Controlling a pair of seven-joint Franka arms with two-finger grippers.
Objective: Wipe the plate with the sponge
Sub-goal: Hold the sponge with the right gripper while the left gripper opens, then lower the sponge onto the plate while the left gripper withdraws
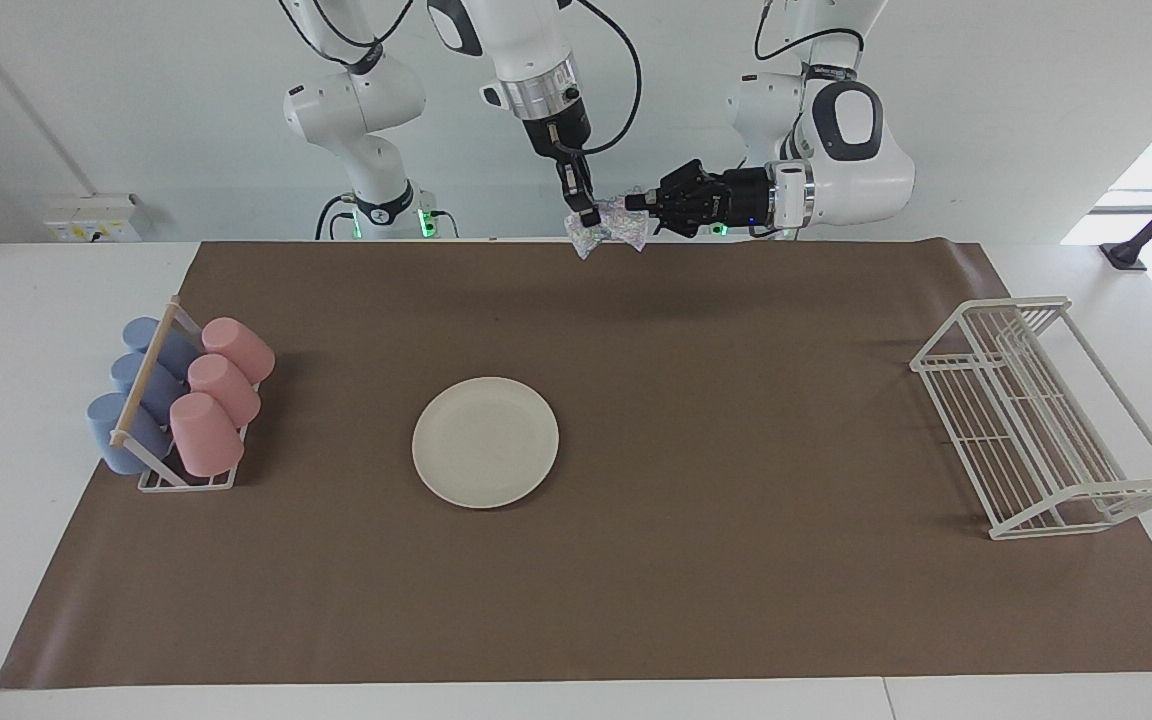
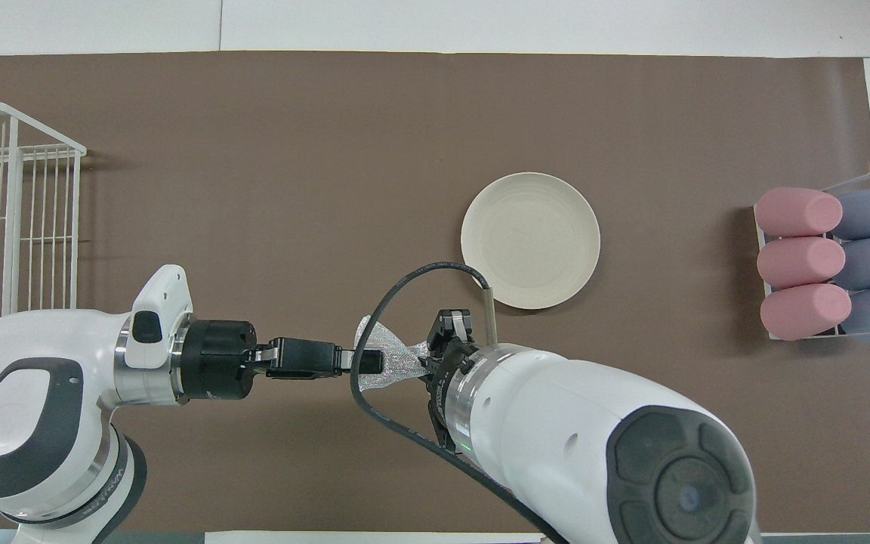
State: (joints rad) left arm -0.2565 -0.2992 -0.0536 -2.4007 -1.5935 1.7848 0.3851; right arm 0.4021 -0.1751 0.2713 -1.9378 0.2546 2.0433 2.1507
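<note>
Sponge (image 1: 612, 226), clamped by both the left pincer (image 1: 642, 203) and right pincer (image 1: 588, 214) at the surface's (image 1: 736, 600) 12 o'clock edge in the facing view, could tear or drop if they pull apart before the left lets go, never reaching the plate (image 1: 485, 441).

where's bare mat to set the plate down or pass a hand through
Free: the wide stretch between the plate and the wire rack, and the strip along the mat's edge farthest from the robots. Crowded: the cup rack end, and the robots' edge, where both end effectors hold the sponge.
</note>
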